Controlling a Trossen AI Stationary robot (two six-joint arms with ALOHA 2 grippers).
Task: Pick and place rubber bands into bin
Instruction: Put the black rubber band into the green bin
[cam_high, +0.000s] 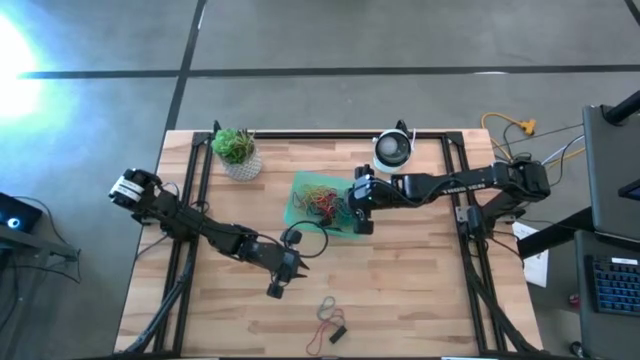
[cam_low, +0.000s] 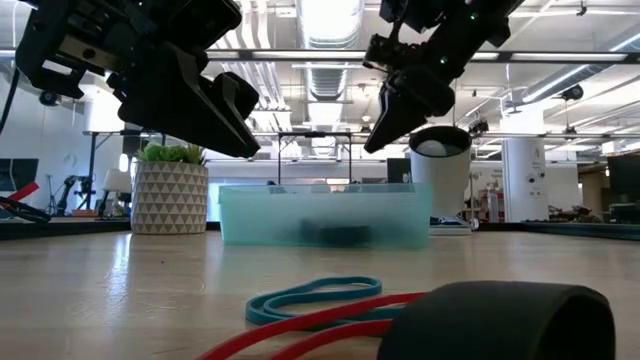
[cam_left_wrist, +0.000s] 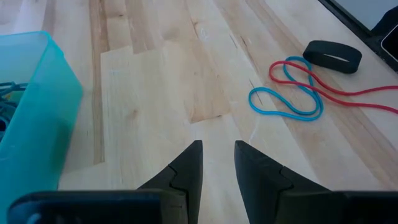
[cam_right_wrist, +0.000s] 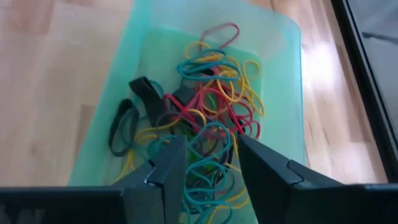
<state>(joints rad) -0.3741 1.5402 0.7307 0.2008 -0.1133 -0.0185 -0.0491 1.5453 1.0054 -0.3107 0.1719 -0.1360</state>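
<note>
Left tool (cam_high: 277, 288), narrowly spread and empty, sits upper-left of the thin red and blue rubber bands (cam_high: 327, 311), nearer than the spread right tool (cam_high: 352, 212) over the translucent green plastic bin (cam_high: 296, 196).

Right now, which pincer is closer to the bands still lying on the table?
Left. The left pincer hovers just beyond the loose rubber bands; the right pincer is over the translucent green tray.

A small white pot with a green plant (cam_high: 237, 154) stands on the wooden table (cam_high: 400, 290) in the upper left of the high view. A round white and dark device (cam_high: 393, 149) sits at upper centre. Yellow cables (cam_high: 515, 128) trail at upper right, beside a dark keyboard (cam_high: 610, 290) at the right edge.
</note>
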